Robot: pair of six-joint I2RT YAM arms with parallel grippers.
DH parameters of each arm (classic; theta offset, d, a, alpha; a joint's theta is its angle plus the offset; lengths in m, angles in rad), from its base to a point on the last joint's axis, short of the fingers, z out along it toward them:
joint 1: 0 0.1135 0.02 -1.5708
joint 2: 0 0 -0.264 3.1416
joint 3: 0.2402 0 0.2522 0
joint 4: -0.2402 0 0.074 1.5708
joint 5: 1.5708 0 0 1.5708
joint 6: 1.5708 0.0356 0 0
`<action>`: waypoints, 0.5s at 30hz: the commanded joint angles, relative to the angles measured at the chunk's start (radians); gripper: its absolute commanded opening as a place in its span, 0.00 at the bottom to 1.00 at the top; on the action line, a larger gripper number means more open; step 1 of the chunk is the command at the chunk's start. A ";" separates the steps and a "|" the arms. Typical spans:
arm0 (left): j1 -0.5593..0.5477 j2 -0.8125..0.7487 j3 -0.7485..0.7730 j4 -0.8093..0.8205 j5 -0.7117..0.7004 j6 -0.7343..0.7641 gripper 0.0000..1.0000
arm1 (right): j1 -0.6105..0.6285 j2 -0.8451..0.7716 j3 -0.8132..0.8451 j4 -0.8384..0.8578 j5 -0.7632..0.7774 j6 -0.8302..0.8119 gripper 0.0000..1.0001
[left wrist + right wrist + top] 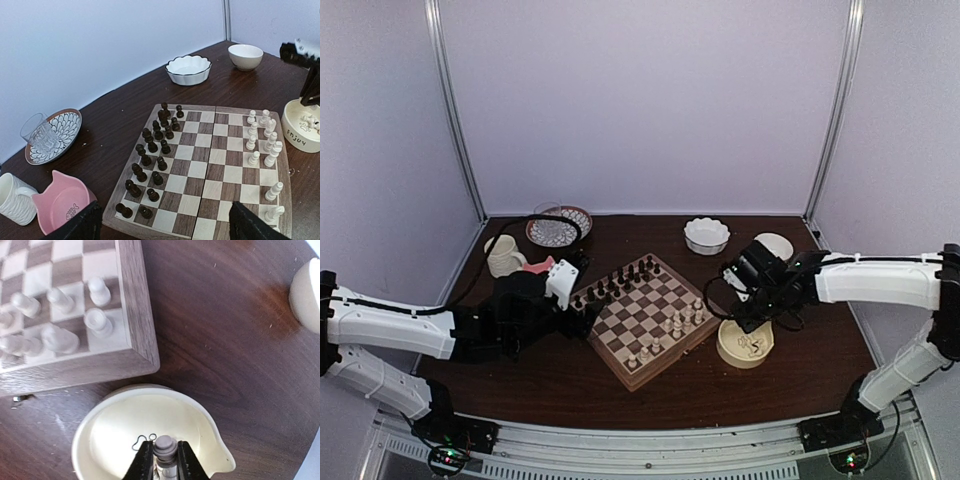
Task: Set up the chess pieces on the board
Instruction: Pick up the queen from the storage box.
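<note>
Chess piece (165, 445) in right end effector (164, 454), long axis along fingers (144, 462)

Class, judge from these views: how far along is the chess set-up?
Done: dark pieces stand in two ranks; some white pieces stand on the board. In hand: the right gripper pinches a white piece inside the cream bowl. Remaining: more pieces in that bowl, gaps in white's ranks.

- Left arm (390, 325): stretched low from its base toward the middle, forearm nearly level.
- Left gripper (165, 227): jaws spread wide, dark fingers (80, 225) showing at the two bottom corners of the wrist view.
- Right arm (875, 280): reaching in from the right, upper link level, wrist bent downward.
- Right gripper (164, 447): pointing down, jaws pinched onto a cream chess piece (164, 442).
</note>
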 commanded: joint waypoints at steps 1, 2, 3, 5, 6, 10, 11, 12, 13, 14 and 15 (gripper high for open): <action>0.004 -0.015 0.020 0.034 0.048 -0.018 0.88 | 0.004 -0.170 -0.060 0.122 -0.072 -0.016 0.15; 0.004 -0.015 0.018 0.038 0.056 -0.019 0.88 | 0.004 -0.202 -0.072 0.141 -0.094 -0.019 0.14; 0.003 -0.014 0.018 0.040 0.063 -0.017 0.87 | 0.004 -0.233 -0.082 0.157 -0.111 -0.019 0.14; 0.003 -0.012 0.018 0.043 0.084 -0.016 0.87 | 0.004 -0.289 -0.096 0.186 -0.148 -0.021 0.13; 0.004 -0.012 0.018 0.045 0.096 -0.016 0.87 | 0.004 -0.316 -0.107 0.202 -0.166 -0.022 0.13; 0.003 -0.005 0.007 0.080 0.171 -0.014 0.87 | 0.004 -0.408 -0.137 0.295 -0.281 -0.012 0.11; 0.004 -0.002 0.003 0.095 0.193 -0.012 0.87 | 0.004 -0.426 -0.141 0.334 -0.316 -0.005 0.11; 0.004 0.002 0.001 0.106 0.212 -0.011 0.88 | 0.004 -0.439 -0.143 0.367 -0.355 0.003 0.11; 0.004 0.007 0.001 0.114 0.234 -0.012 0.88 | 0.004 -0.447 -0.143 0.402 -0.390 0.012 0.10; 0.003 0.013 0.002 0.123 0.251 -0.014 0.88 | 0.004 -0.450 -0.143 0.438 -0.419 0.025 0.10; 0.004 0.019 0.003 0.133 0.259 -0.023 0.88 | 0.004 -0.445 -0.140 0.474 -0.450 0.033 0.09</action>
